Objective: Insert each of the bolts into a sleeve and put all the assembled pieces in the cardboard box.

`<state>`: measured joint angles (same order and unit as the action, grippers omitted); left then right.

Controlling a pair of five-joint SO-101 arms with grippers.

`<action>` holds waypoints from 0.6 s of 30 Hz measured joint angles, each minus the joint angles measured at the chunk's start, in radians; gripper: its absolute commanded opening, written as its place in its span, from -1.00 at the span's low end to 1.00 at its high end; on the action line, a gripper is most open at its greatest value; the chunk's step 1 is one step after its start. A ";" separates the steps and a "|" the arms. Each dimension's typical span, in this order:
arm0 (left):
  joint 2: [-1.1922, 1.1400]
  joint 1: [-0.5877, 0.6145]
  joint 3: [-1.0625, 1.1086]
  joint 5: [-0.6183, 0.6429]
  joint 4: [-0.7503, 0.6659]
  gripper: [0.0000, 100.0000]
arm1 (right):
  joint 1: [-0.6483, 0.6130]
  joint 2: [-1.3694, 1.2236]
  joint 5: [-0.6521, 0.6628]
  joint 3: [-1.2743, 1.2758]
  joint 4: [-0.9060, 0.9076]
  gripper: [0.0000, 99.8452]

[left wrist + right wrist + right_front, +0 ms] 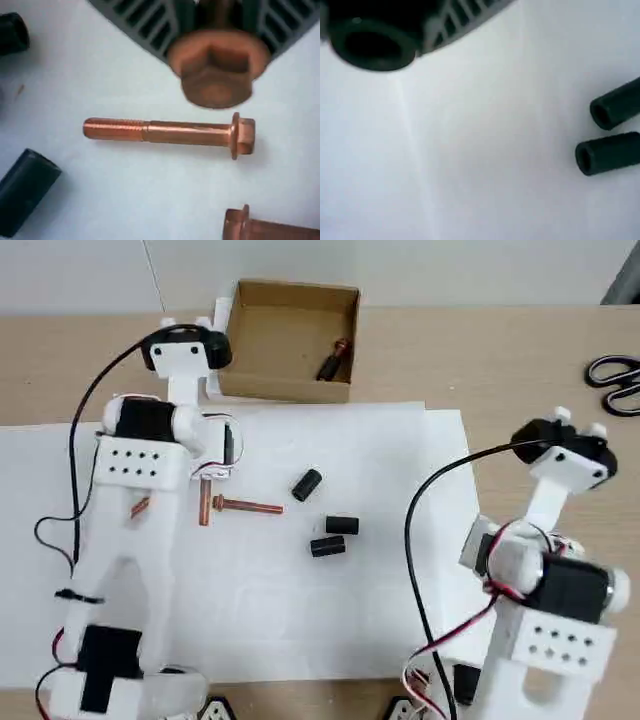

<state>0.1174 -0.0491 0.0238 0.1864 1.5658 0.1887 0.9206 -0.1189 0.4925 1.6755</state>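
Copper bolt (216, 75) clamped in left gripper (216, 15); black sleeve (372, 57) clamped in right gripper (380, 15); one assembled piece (335, 360) inside cardboard box (285, 388).

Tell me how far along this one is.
Done: one assembled piece lies in the box. In hand: the left gripper holds a bolt, the right gripper a sleeve, not yet joined. Left: three bolts and three sleeves lie loose on the paper.
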 measured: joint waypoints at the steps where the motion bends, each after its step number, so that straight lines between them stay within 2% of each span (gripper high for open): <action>1: 0.011 -0.003 0.000 -0.015 0.005 -0.99 | -0.006 0.012 0.029 0.000 -0.002 -1.00; 7: 0.086 -0.044 -0.048 -0.072 0.121 -0.99 | -0.172 0.072 0.144 0.000 -0.005 -1.00; 13: 0.222 -0.146 -0.054 -0.075 0.141 -0.99 | -0.460 0.103 0.186 0.029 -0.008 -0.99; 18: 0.396 -0.204 -0.054 -0.011 0.167 -0.99 | -0.525 0.201 0.212 0.041 -0.008 -0.99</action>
<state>0.5132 -0.2532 -0.0299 0.1757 1.7331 -0.3360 1.1216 0.0928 0.5340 1.6678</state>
